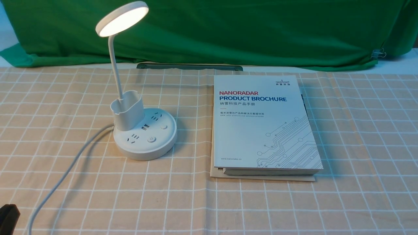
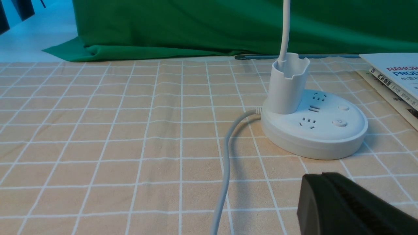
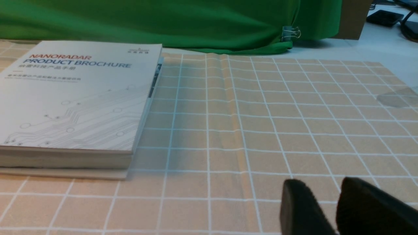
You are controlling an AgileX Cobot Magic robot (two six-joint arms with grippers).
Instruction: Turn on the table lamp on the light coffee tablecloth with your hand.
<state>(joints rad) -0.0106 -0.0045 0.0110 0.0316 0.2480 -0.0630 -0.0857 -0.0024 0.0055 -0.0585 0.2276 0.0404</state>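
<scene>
Black left gripper barely shows at lower-left frame edge, mostly cropped.
Its opening can't be judged; right gripper slightly parted, empty; table lamp glows upper left.

Green backdrop cloth hangs across rear, bunched along lower edge, held by metal binder clip at right. White tabletop shows behind it. Dark flat bar lies at its foot. Brown cardboard box stands beyond right end.
</scene>
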